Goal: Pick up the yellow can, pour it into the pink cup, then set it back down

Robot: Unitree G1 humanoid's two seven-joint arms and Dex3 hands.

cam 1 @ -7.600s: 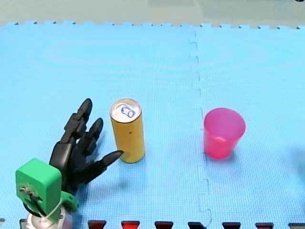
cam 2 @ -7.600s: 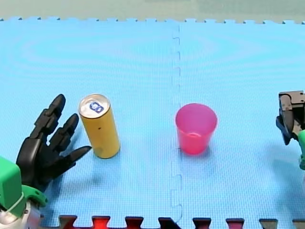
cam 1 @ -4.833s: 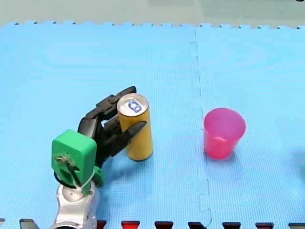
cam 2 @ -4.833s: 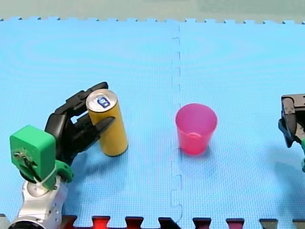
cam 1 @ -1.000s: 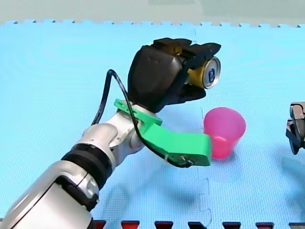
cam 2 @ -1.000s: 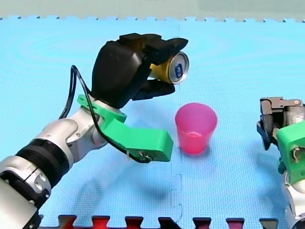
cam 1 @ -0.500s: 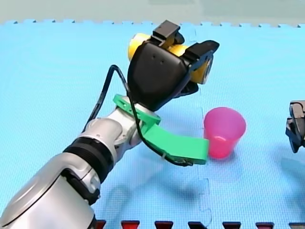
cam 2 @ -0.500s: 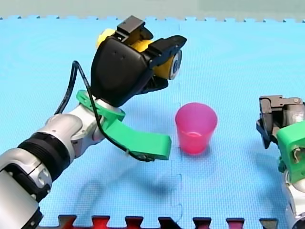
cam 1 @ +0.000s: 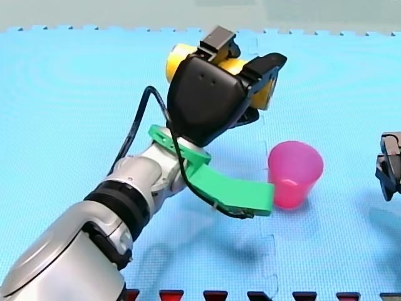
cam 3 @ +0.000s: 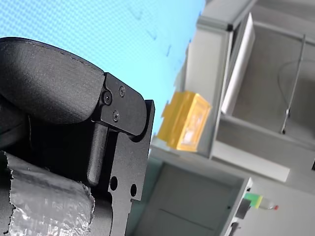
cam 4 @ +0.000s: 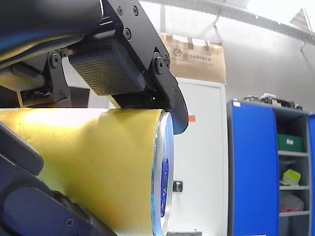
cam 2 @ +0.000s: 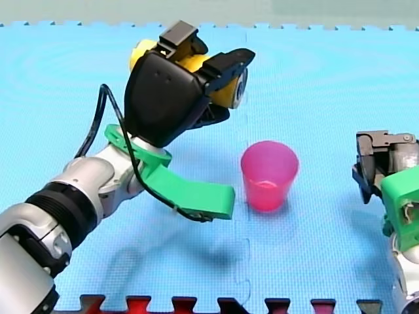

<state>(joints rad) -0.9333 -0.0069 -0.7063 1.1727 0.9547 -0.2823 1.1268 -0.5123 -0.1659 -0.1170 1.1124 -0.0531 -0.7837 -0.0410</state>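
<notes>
the left hand (cam 1: 210, 100) is gripping the yellow can (cam 1: 177, 59) tight, its black fingers (cam 1: 270, 62) wrapping around it, high over the mat. the can is lying on its side, with its shiny silver top facing 3 o'clock. the pink cup (cam 1: 294, 172) is standing on the mat at about 5 o'clock from the hand, well below it. i think the pouring step is going on, and next the top is needing to dip down over the cup's open mouth. the can is looking smooth, round and hard. the cup is looking like thin plastic, wider at the top. the blue foam mat (cam 1: 75, 113) is looking soft, with puzzle edges. the right hand (cam 2: 376, 163) is hanging at the 3 o'clock edge, and i cannot tell if it is open or closed.
</notes>
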